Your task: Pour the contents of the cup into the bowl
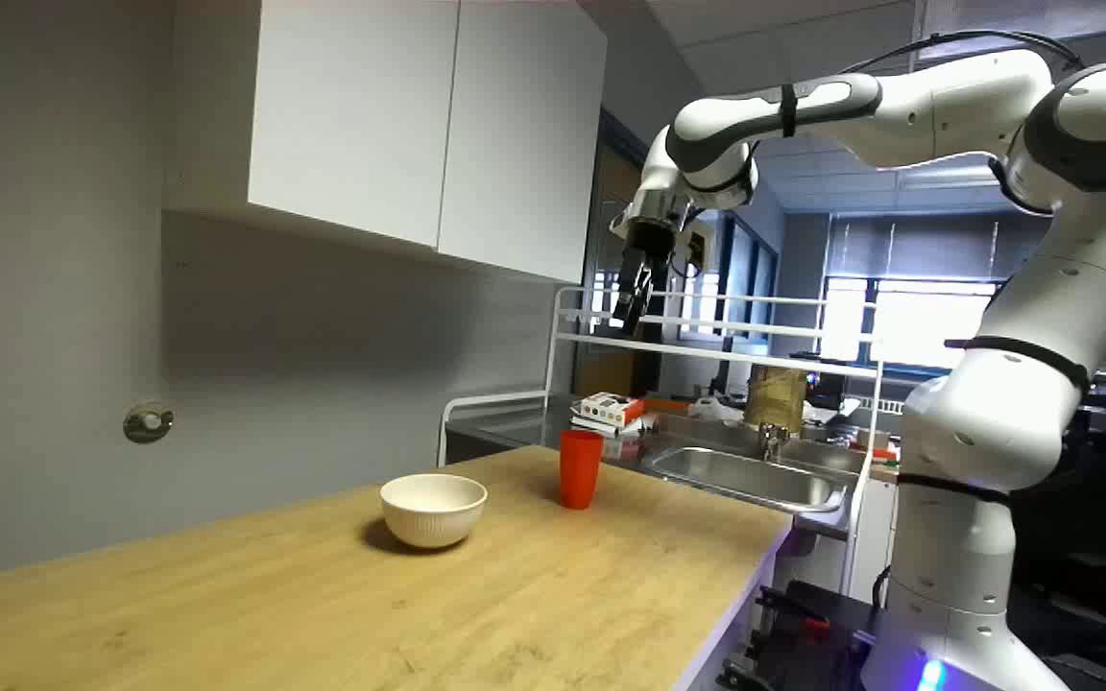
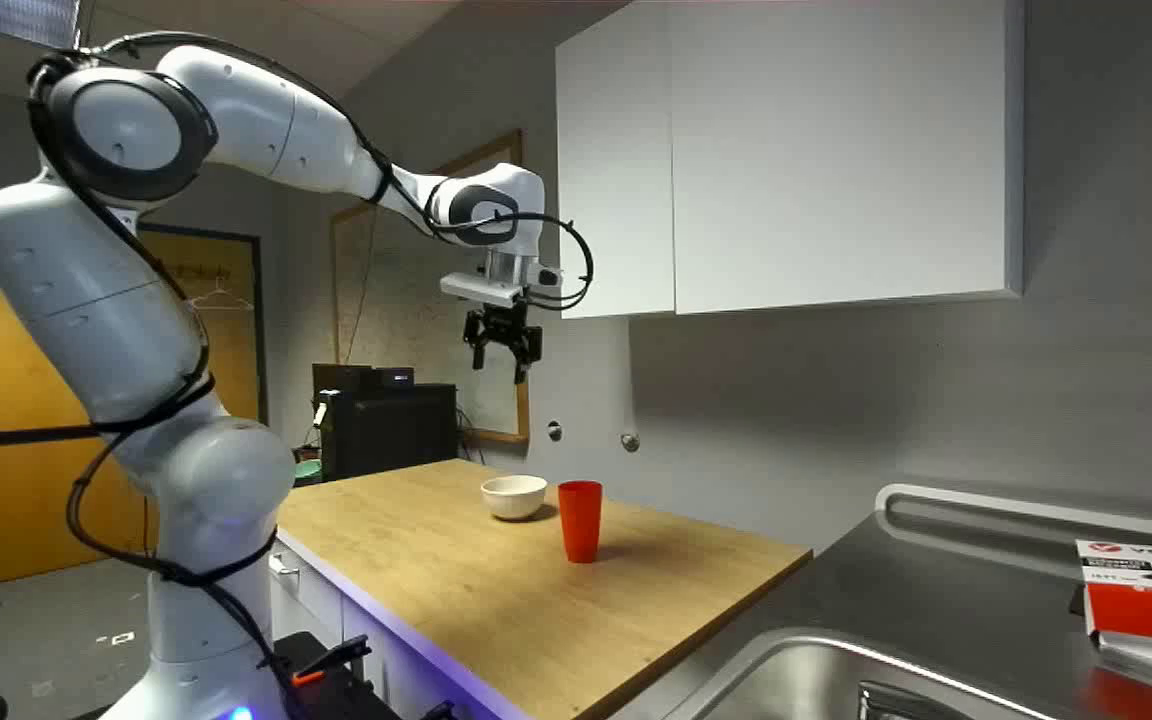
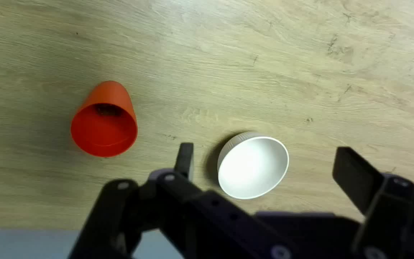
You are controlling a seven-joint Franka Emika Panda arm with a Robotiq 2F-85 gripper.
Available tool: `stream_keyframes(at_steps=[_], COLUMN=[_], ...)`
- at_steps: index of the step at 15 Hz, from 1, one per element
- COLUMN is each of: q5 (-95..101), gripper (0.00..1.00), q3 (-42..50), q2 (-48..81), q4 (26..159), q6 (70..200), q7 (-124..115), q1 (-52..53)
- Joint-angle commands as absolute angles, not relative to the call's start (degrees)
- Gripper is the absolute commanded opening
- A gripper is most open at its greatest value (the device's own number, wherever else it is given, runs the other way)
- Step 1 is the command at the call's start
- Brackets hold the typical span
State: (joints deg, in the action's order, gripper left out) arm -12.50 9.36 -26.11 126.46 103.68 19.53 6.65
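Higher than the bowl, the gripper is held spread and empty. The cup is seen upright, near the bowl but apart; if gripped off-centre, it could be tipped and its contents spilled outside the bowl.

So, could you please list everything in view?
Counter: one, light brown, against the wall
Cup: one, red, upright on the counter
Bowl: one, cream, on the counter, apart from the cup
Cupboard: one, white, on the wall
Sink: at least one, silver, beside the counter
Box: at least one, red-and-white, near the sink
Frame: one, white, by the sink
Clutter: several pieces, mixed colours, beyond the sink
Board: one, grey, behind the counter
Door: at least one, ochre, background
Window: at least one, white, background
Arm: one, white, beside the counter
Jaws: one pair, black, open above the counter
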Motion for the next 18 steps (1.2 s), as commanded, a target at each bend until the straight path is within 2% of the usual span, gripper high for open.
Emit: stream_keyframes(at_steps=[1,18], q5=[-13.10,-13.51], gripper=[1.00,1.00], q3=[8.09,8.15], q2=[-25.95,-23.45], q4=[126.30,125.52], q6=[103.51,106.54], q7=[20.03,18.86], q1=[5.07,3.84])
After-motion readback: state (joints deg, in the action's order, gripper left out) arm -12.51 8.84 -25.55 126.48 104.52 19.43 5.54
